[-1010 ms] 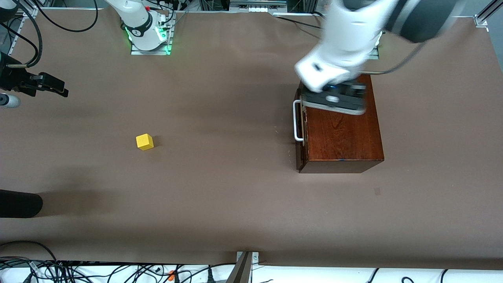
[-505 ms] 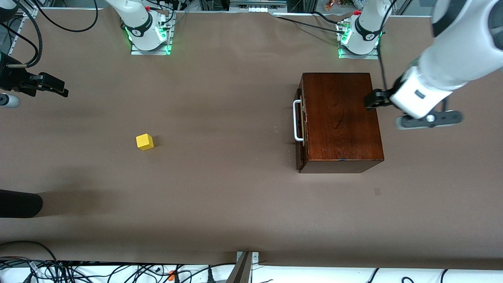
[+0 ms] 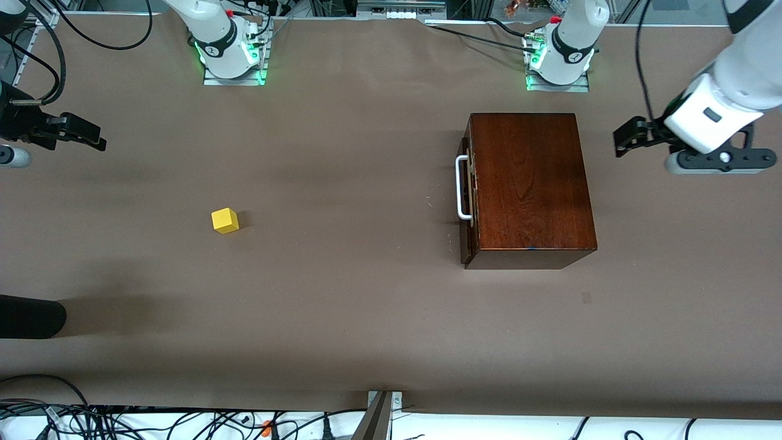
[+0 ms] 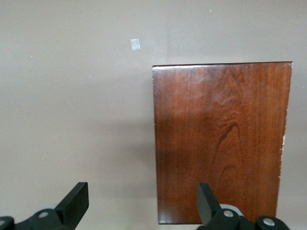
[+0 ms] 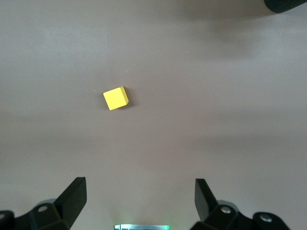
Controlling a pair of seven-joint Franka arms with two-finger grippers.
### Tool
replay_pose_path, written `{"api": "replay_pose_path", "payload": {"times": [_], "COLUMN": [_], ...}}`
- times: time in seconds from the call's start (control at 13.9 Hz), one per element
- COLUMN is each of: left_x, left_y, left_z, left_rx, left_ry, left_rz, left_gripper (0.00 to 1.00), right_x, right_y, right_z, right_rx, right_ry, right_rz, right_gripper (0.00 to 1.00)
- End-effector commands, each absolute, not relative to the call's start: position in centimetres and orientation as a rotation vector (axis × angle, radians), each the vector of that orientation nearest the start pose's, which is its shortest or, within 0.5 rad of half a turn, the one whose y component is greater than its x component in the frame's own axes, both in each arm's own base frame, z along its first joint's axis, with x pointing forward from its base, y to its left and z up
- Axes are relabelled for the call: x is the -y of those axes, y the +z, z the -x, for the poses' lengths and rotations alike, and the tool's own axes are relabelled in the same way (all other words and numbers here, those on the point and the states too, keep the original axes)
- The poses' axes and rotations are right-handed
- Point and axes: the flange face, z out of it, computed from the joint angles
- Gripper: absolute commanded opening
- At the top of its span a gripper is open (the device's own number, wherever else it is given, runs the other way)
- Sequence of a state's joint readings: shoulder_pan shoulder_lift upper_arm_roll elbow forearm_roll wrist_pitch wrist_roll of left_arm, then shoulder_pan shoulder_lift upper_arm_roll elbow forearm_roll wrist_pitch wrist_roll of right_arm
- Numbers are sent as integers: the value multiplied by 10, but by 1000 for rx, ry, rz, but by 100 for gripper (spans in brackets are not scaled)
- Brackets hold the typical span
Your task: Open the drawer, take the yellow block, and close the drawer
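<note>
The dark reddish-brown wooden box stands toward the left arm's end of the table. Its drawer is shut, with the white bar handle facing the right arm's end. The yellow block lies on the bare table toward the right arm's end, far from the box. My left gripper hangs open and empty in the air beside the box; the left wrist view shows it above the box top. My right gripper waits open and empty, high over the table; the right wrist view shows it with the block below.
The two arm bases glow green at the table's edge farthest from the front camera. A dark object juts in at the right arm's end. A small tape mark lies nearer the front camera than the box.
My left arm has swung away from over the box's drawer end to the air past the box's opposite end. The drawer stays shut; block and right arm have not moved.
</note>
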State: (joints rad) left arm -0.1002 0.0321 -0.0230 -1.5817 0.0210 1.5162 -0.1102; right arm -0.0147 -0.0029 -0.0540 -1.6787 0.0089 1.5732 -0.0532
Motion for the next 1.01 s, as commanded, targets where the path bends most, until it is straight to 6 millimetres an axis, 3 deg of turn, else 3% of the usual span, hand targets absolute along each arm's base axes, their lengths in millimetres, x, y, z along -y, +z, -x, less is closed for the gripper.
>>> {"api": "replay_pose_path", "payload": {"times": [0.0,0.94], "left_x": [63,55], "left_y": [600,601], "left_z": [-543,-538], "left_rx": [-72,-55], "left_ry": [104,79], "left_rz": [3136,3137], "left_gripper": [100,100], "right_x": [40,41], "right_y": [577,575], "right_z": [-543,-539], "right_rx": [-10,-12], "right_ry": [166,209], "right_rz": [3120,3115], "right_gripper": [100,100]}}
